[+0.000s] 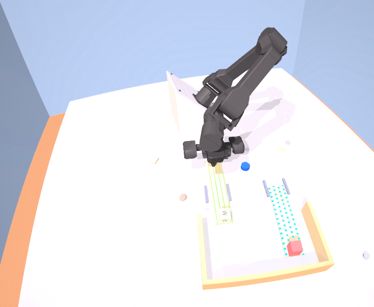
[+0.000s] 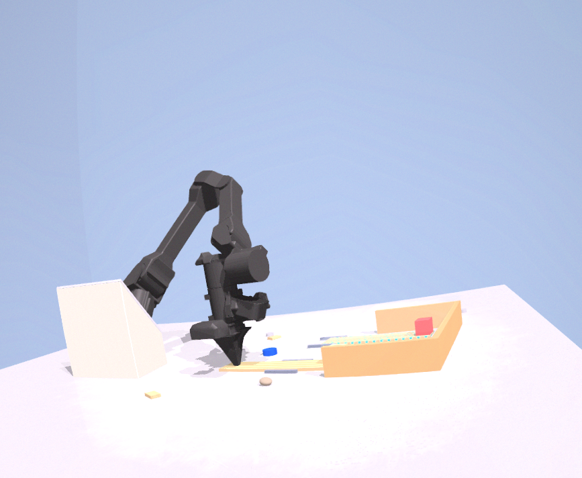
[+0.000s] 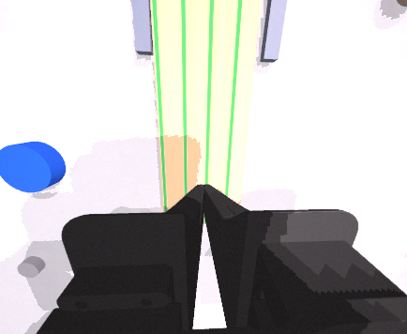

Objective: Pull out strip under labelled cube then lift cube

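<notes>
The labelled cube (image 1: 225, 215), pale with dark marks, rests near the far end of the green-lined strip (image 1: 218, 191) (image 2: 301, 365) (image 3: 197, 94). It is hidden in the exterior view and out of the wrist view. The strip lies between two grey rails (image 1: 206, 194) (image 3: 143, 28), its near end sticking out towards the arm's base. My gripper (image 1: 213, 164) (image 2: 236, 364) (image 3: 203, 190) is shut, with nothing between its fingers; its tips are down at the top of the strip's near end and look to touch it. A red cube (image 1: 294, 247) (image 2: 423, 325) sits on the dotted strip (image 1: 282, 211).
A three-sided wooden wall (image 1: 266, 275) (image 2: 384, 358) surrounds the strips' far ends. A blue disc (image 1: 245, 166) (image 2: 269, 352) (image 3: 25, 168) lies beside the green-lined strip. A brown pebble (image 1: 183, 197) (image 2: 265, 380) lies on the other side. A tall white block (image 2: 98, 334) stands near the arm's base.
</notes>
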Tool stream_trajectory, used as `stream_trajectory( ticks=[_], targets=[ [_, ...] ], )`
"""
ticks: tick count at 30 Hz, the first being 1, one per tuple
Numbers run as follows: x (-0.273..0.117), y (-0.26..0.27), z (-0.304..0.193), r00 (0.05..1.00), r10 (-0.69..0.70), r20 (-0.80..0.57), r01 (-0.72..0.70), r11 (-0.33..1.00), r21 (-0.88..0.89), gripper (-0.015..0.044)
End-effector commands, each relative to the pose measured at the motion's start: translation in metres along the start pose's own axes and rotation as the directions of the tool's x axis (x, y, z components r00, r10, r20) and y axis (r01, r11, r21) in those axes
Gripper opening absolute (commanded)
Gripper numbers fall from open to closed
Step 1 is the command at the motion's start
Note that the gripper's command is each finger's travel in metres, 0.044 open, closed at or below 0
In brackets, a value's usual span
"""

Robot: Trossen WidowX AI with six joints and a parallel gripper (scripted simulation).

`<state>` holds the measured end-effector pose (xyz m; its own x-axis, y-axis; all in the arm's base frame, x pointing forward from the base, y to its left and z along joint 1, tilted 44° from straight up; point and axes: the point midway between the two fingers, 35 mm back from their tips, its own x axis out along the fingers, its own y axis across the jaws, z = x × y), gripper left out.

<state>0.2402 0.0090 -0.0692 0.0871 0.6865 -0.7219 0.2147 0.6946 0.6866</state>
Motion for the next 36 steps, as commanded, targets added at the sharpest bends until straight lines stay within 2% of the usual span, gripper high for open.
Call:
stream_trajectory(
  ticks=[1, 25, 36],
  targets=[
    [0.004, -0.001, -0.012, 1.0, -0.003, -0.023, 0.003, 1.0, 0.003, 0.0],
    [0.003, 0.0, -0.049, 1.0, -0.003, -0.025, 0.003, 1.0, 0.005, 0.0],
    [0.003, 0.0, -0.05, 1.0, -0.003, -0.025, 0.003, 1.0, 0.005, 0.0]
  ],
)
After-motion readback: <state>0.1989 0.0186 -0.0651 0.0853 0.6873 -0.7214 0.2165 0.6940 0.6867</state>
